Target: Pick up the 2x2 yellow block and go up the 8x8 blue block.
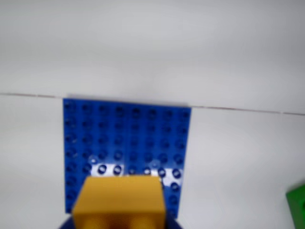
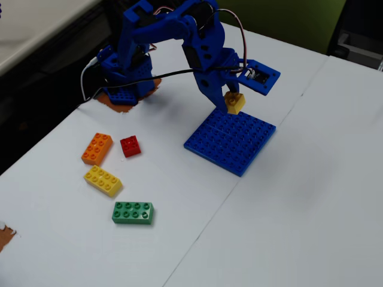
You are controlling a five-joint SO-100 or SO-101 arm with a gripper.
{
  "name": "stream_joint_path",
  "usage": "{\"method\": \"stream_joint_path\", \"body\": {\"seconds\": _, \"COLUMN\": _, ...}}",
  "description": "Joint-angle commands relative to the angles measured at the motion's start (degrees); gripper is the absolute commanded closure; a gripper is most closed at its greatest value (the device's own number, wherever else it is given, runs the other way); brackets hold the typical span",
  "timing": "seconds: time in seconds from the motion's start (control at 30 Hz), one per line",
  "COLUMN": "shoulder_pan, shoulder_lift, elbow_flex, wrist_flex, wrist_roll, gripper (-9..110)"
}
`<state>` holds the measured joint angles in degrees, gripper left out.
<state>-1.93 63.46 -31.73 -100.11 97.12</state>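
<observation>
Jaws: clamped together on the 2x2 yellow block (image 2: pixel 234 102); gripper (image 2: pixel 232 99) pointed down in the fixed view, fingers visible at the block.
Held block: hung in the air above the far edge of the 8x8 blue block (image 2: pixel 230 140); whether touching the studs below could not be told from the fixed view.
Wrist view of the block: filled the bottom centre as a blurred yellow shape (image 1: pixel 120 202), top studs cut off by the lower edge.
Blue plate: lay flat on the white table (image 2: pixel 311 197), one edge along the thin seam between two table panels; in the wrist view (image 1: pixel 126 138) its near rows were partly covered by the yellow block, with white glare on a few studs.
Arm: blue, reached over from its base (image 2: pixel 125 81) at the back left of the fixed view; black cable (image 2: pixel 128 81) trailed beside it.
Loose bricks, fixed view, left of the plate and well apart from it: orange brick (image 2: pixel 97 148), red brick (image 2: pixel 130 146), longer yellow brick (image 2: pixel 103 180), green brick (image 2: pixel 133 213).
Cut off: green corner (image 1: pixel 298 202) at the right edge of the wrist view, too little shown to identify.
</observation>
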Motion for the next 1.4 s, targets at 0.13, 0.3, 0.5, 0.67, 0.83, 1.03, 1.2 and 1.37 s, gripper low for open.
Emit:
{"method": "stream_joint_path", "body": {"seconds": 0.13, "shoulder_pan": 1.14, "shoulder_lift": 4.57, "elbow_flex": -6.06, "wrist_flex": -0.26, "wrist_roll": 1.49, "gripper": 101}}
{"method": "stream_joint_path", "body": {"seconds": 0.3, "shoulder_pan": 4.22, "shoulder_lift": 5.45, "elbow_flex": -6.5, "wrist_flex": -0.09, "wrist_roll": -1.58, "gripper": 101}}
{"method": "stream_joint_path", "body": {"seconds": 0.5, "shoulder_pan": 4.22, "shoulder_lift": 5.89, "elbow_flex": -4.83, "wrist_flex": 0.18, "wrist_roll": -3.25, "gripper": 101}}
{"method": "stream_joint_path", "body": {"seconds": 0.67, "shoulder_pan": 3.96, "shoulder_lift": 4.48, "elbow_flex": -1.76, "wrist_flex": 0.7, "wrist_roll": -8.79, "gripper": 101}}
{"method": "stream_joint_path", "body": {"seconds": 0.83, "shoulder_pan": 3.34, "shoulder_lift": 3.16, "elbow_flex": -0.35, "wrist_flex": 0.7, "wrist_roll": -8.7, "gripper": 101}}
{"method": "stream_joint_path", "body": {"seconds": 1.03, "shoulder_pan": 2.81, "shoulder_lift": 3.16, "elbow_flex": -0.62, "wrist_flex": 0.09, "wrist_roll": -6.59, "gripper": 101}}
{"method": "stream_joint_path", "body": {"seconds": 1.2, "shoulder_pan": 2.64, "shoulder_lift": 2.55, "elbow_flex": -0.7, "wrist_flex": 0.18, "wrist_roll": -5.54, "gripper": 101}}
{"method": "stream_joint_path", "body": {"seconds": 1.37, "shoulder_pan": 2.55, "shoulder_lift": 2.64, "elbow_flex": -0.62, "wrist_flex": 0.09, "wrist_roll": -5.27, "gripper": 101}}
